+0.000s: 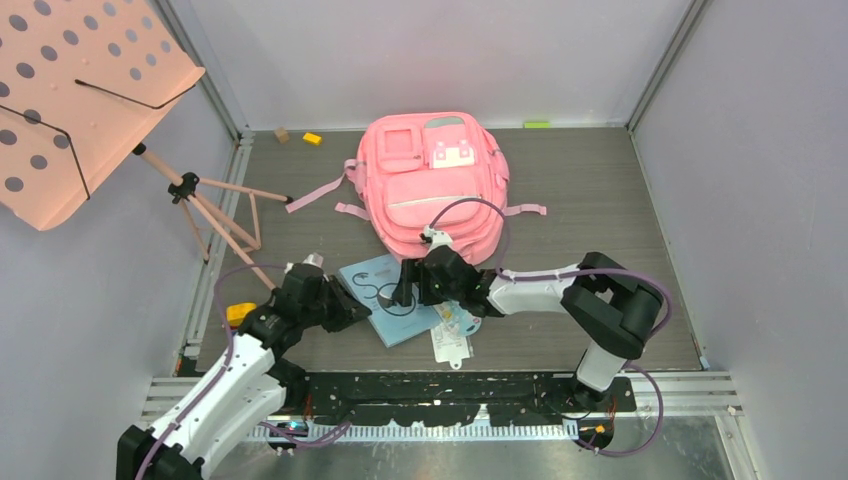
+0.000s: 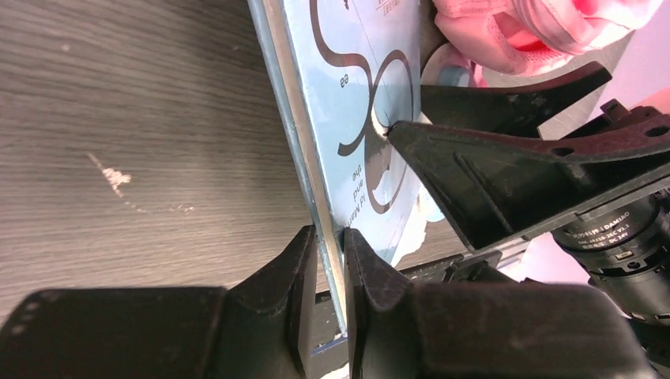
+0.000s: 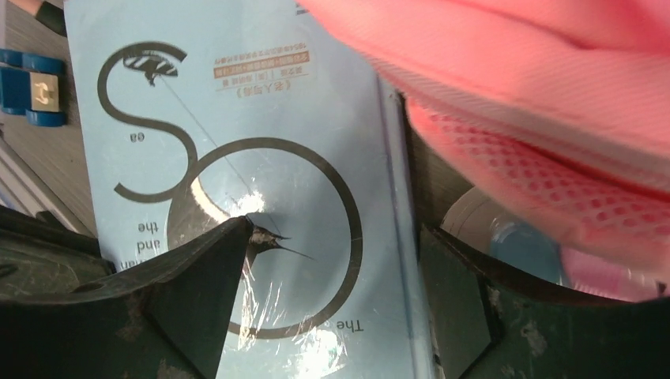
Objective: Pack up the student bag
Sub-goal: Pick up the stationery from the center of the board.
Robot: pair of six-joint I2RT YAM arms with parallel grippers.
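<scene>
The student bag [image 1: 432, 180] lies flat at the back of the table, its pink fabric also filling the right wrist view's top right [image 3: 537, 103]. In front of it a light blue book [image 1: 385, 300] is held with its left edge raised off the table. My left gripper [image 1: 366, 312] is shut on the book's left edge, and in the left wrist view its jaws pinch the thin edge [image 2: 330, 245] of the book [image 2: 355, 95]. My right gripper [image 1: 420, 285] stands open over the book [image 3: 237, 158]. Its left fingertip [image 3: 237, 237] touches the cover, and its other finger is past the book's bag-side edge.
A salmon-pink music stand [image 1: 80, 100] on a tripod fills the left side. A white packet [image 1: 452, 335] lies beside the book's near corner. A yellow block [image 1: 313, 138], a wooden block [image 1: 282, 135] and a green piece [image 1: 537, 124] sit along the back wall. A yellow item [image 1: 240, 313] lies by the left arm.
</scene>
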